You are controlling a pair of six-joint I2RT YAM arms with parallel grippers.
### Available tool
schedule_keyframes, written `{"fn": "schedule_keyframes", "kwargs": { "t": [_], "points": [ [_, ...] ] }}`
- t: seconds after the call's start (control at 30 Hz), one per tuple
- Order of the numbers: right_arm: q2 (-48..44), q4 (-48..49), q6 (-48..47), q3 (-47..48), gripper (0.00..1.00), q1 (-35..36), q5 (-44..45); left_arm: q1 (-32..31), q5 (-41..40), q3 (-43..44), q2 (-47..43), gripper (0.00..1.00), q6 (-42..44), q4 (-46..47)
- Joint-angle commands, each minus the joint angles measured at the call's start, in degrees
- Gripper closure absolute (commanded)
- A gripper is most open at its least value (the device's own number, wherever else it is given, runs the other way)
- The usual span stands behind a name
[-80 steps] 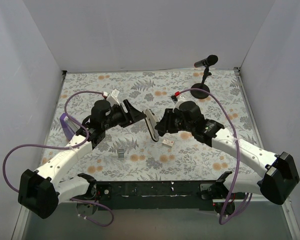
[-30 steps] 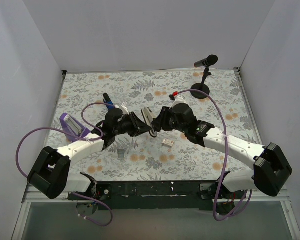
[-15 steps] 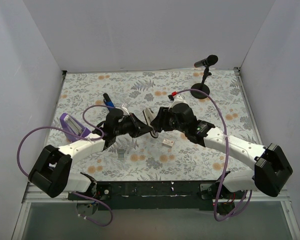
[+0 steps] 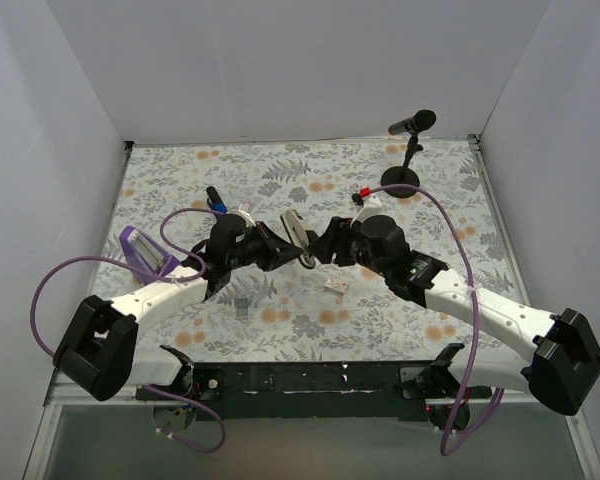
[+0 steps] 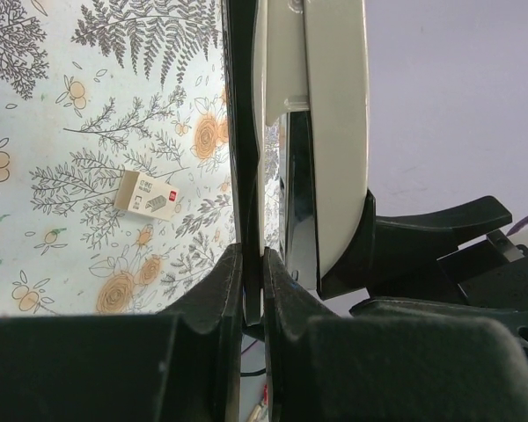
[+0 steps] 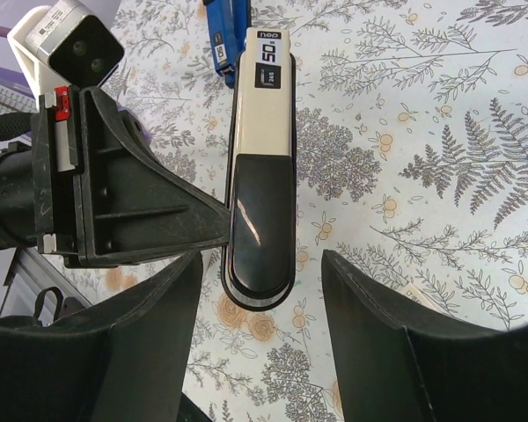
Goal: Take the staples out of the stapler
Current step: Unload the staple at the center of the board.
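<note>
The stapler (image 6: 262, 176), cream and black, is held over the middle of the desk (image 4: 280, 165), between the two arms. The left jaws are clamped tight on its thin dark base strip. The right jaws stand wide apart on either side of its black front end, gripping nothing. No staples show in any view. A small grey piece (image 4: 242, 306) toward the near edge may be a staple strip; I cannot tell. The unloading looks barely begun, since the top is not yet swung open.

Far end of stapler (image 5: 334, 132) past left wrist view's top edge.
</note>
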Motion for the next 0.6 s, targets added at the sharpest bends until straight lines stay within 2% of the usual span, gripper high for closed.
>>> {"fn": "schedule_keyframes", "kwargs": {
  "t": [0.0,0.23,0.3,0.43,0.5,0.57],
  "points": [
    [1.15,3.48,-1.26,0.86,0.36,0.18,-1.37,-0.07,0.51,1.67,-2.12,1.0,0.49,6.81],
    [3.52,3.22,-0.82,3.32,0.38,0.09,-3.23,-0.07,2.09,0.08,-2.83,1.0,1.28,10.87],
    [4.05,3.13,-0.73,3.67,0.39,0.09,-2.79,-0.07,3.85,-0.62,-2.48,1.0,2.5,14.89],
    [4.23,3.74,-1.61,4.02,0.48,-0.09,-2.17,-0.07,5.0,-0.63,-2.03,1.0,5.66,15.09],
    [4.23,3.57,-1.96,4.2,0.47,-0.26,-2.0,-0.07,4.39,-1.33,-2.39,1.0,6.81,14.92],
    [4.14,2.61,-2.22,4.82,0.41,-0.35,-1.99,-0.07,3.51,-1.59,-3.26,1.0,8.57,14.13]
  ]
}}
